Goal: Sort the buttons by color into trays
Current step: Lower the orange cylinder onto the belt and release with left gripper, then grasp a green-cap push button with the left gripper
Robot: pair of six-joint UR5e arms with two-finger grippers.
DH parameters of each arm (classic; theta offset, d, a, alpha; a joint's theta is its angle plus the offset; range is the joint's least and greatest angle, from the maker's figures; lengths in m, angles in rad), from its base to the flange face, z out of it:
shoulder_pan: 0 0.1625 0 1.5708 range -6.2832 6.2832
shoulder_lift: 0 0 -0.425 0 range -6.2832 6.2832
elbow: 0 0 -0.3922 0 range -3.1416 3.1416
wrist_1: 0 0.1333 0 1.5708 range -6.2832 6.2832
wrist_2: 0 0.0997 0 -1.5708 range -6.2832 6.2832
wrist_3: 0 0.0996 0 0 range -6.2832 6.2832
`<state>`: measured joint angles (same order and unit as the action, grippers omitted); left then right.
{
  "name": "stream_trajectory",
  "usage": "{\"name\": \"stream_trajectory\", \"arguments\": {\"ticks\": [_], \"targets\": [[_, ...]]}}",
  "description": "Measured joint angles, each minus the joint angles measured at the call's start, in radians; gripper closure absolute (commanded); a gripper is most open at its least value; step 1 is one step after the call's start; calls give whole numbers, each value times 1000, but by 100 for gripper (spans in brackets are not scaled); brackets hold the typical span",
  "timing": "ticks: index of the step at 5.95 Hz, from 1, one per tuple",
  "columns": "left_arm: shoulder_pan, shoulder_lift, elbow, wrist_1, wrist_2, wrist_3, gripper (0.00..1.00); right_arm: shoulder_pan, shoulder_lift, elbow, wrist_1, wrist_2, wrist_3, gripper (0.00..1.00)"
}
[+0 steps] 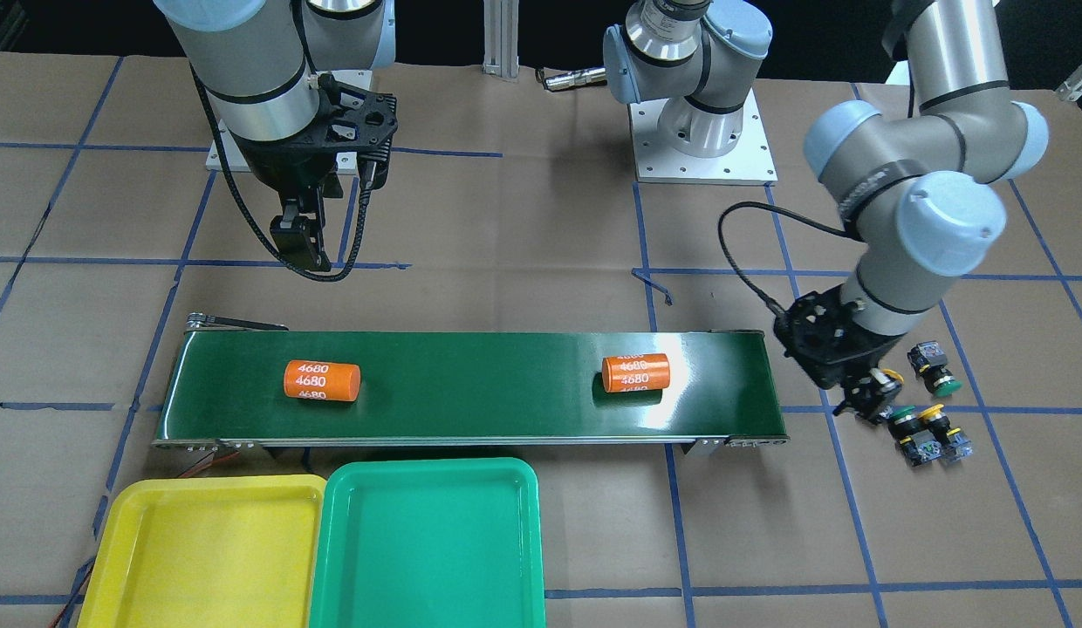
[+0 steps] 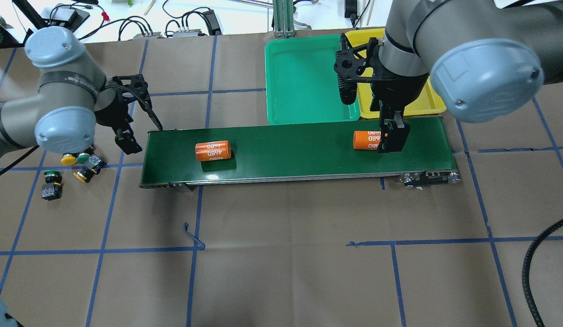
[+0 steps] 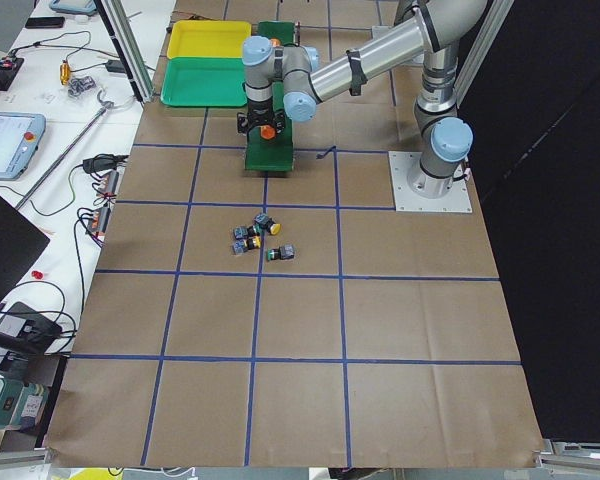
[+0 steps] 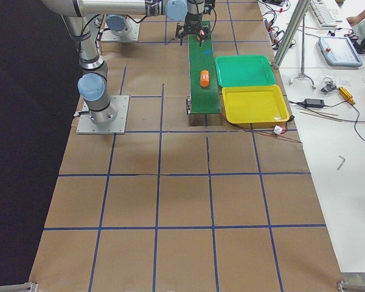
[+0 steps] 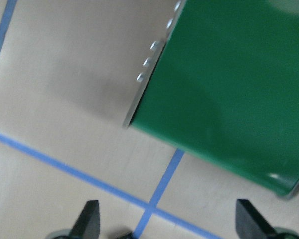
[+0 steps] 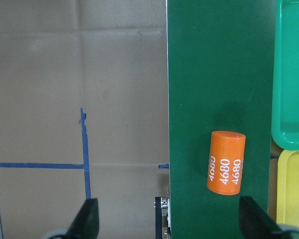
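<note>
Several buttons lie on the paper past the belt's end: a green-capped one (image 1: pixel 935 368), another green one (image 1: pixel 902 420), a yellow one (image 1: pixel 934 417) and a yellow one (image 1: pixel 886 378) right beside my left gripper (image 1: pixel 860 403). The left gripper hangs well above the table between the buttons and the belt, open, with nothing between its fingers (image 5: pixel 91 219). My right gripper (image 6: pixel 169 224) is open over the belt's other end. The yellow tray (image 1: pixel 209 558) and the green tray (image 1: pixel 428 541) sit side by side with nothing in them.
A long dark-green conveyor belt (image 1: pixel 480 384) crosses the table with two orange cylinders marked 4680 on it, one (image 1: pixel 322 381) below the right gripper and one (image 1: pixel 635 373) nearer the left arm. Blue tape lines grid the brown paper.
</note>
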<state>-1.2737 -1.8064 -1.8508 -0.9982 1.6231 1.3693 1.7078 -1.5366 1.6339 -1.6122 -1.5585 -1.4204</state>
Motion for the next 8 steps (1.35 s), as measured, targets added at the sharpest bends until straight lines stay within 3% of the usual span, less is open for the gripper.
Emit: {"name": "stream_trajectory", "arguments": {"ticks": [3,5,7,8], "targets": [[337,-29,-4,29,-32,-114,2,0,0,2,0,0,0,0],[406,-105,16,106,-59,-480,2,0,0,3,1,0,0,0],[422,-189,11,181,-54,-645,3,0,-1,4,1,0,0,0],[431,-210,-9,190,-52,-675,12,0,0,4,2,0,0,0]]}}
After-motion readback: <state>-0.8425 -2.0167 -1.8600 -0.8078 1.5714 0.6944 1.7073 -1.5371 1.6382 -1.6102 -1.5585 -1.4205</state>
